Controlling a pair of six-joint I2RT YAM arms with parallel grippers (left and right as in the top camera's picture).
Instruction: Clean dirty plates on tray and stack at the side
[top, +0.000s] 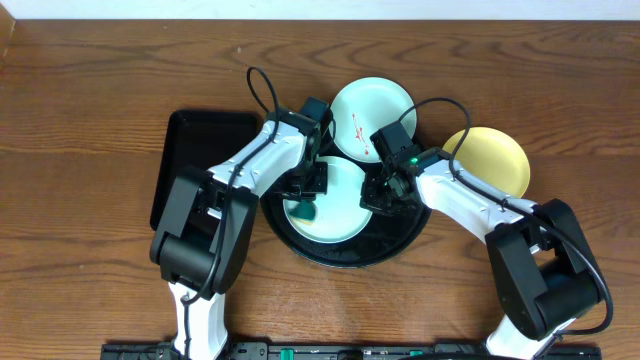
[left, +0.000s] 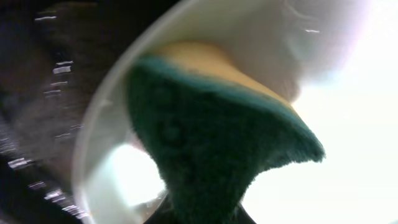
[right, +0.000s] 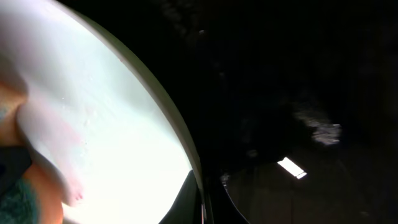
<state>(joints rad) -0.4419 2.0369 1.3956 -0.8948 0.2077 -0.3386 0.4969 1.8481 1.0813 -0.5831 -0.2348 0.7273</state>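
The round black tray holds two mint-teal plates. My left gripper is shut on a green and yellow sponge and presses it onto the front plate's left part. In the left wrist view the sponge fills the middle, on the plate. My right gripper is shut on the plate's right rim, with one finger inside and one outside. A second mint-teal plate with reddish smears lies in the back part of the tray, over its rim. The pale yellow plate lies to the right.
A rectangular black tray lies at the left, beside the round tray. Both arms reach in over the round tray from the front. The wooden table extends around them.
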